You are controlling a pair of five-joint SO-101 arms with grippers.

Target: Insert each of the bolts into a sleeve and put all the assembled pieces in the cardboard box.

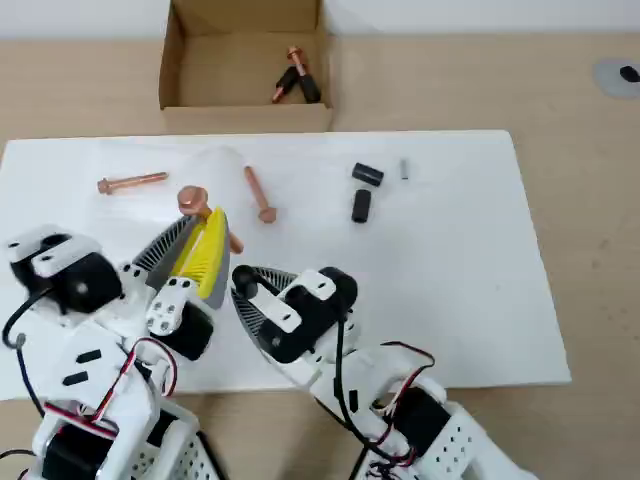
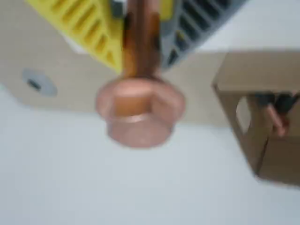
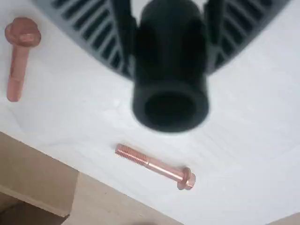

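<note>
My left gripper (image 1: 206, 222), with one yellow and one grey finger, is shut on a copper bolt (image 1: 192, 199). In the left wrist view the bolt (image 2: 139, 112) points its flanged head outward from the gripper (image 2: 140, 18). My right gripper (image 1: 248, 286) sits just to the right of it, shut on a black sleeve (image 3: 169, 70) whose open bore faces outward. Two loose bolts (image 1: 132, 182) (image 1: 260, 193) lie on the white mat (image 1: 450, 300). Two loose black sleeves (image 1: 367, 174) (image 1: 361, 205) lie farther right. The cardboard box (image 1: 174, 60) stands behind the mat and holds assembled pieces (image 1: 297, 80).
A small grey part (image 1: 404, 168) lies beside the loose sleeves. A grey disc (image 1: 620, 76) sits on the wooden table at the far right. The mat's far right is bare. Both arm bases crowd the near edge.
</note>
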